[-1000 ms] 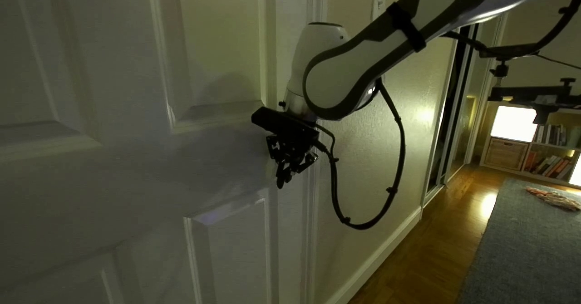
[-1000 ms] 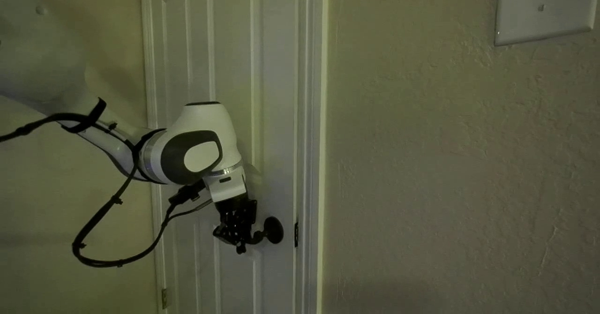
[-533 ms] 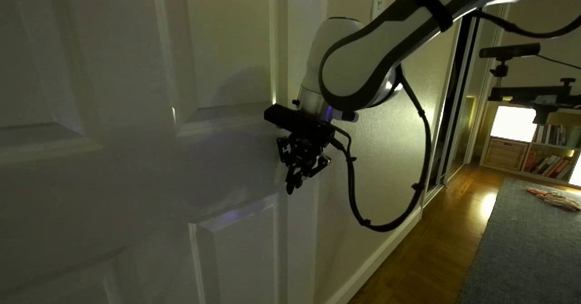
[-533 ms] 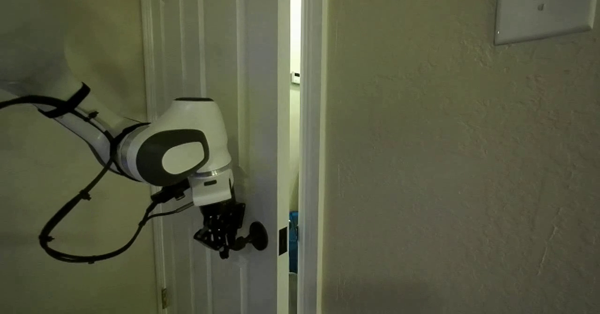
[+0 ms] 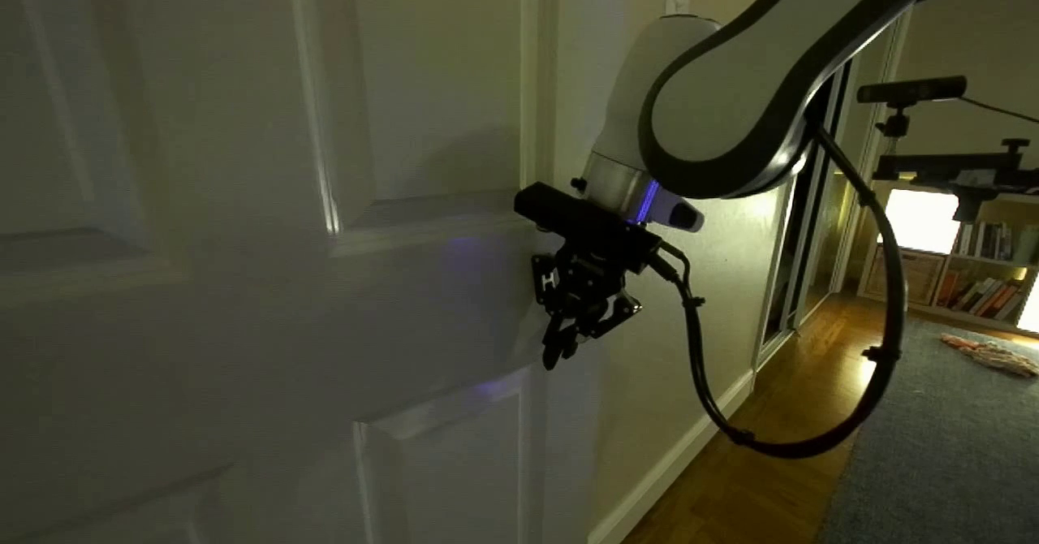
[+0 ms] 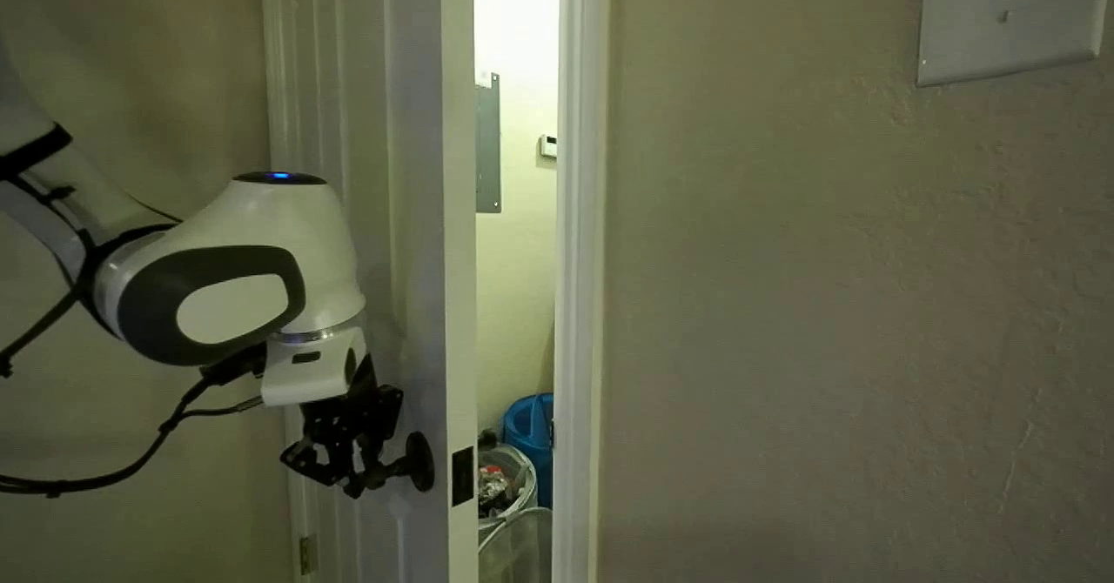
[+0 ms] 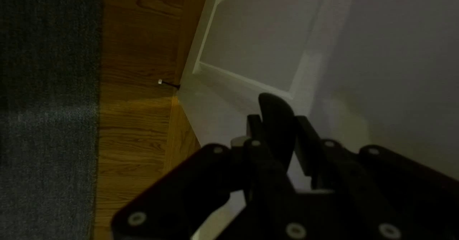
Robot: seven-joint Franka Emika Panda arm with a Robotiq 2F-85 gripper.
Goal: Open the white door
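- Wider than half a second ago, the gap beside the white door (image 6: 387,157) has grown from a slit to a broad opening; lever handle (image 6: 418,463) and gripper (image 6: 359,479) have travelled with it, farther from the door frame (image 6: 581,270).
- Jaws: drawn together, apparently pinching the free end of the lever handle between the pads (image 7: 255,128), judging by the wrist view.
- White door: directly behind the lever handle, ajar, its latch plate (image 6: 462,476) exposed just beside the lever handle; past that plate a blue bin (image 6: 531,431) shows through the gap.
- Step in hand, as I judge it: pulling the unlatched door onward, the swing only partly done.
- Since a hinge (image 6: 305,555) sits across the door from the lever handle, draw the lever handle along an arc about that side rather than straight back.
- Let the wrist turn with the door; otherwise the pads may twist and slip off the lever handle.
- Pull slowly and evenly; with the latch free, no downward push should be needed.
- Mind the cable (image 5: 791,449) looping on the hinge side of the lever handle, lest it snag.
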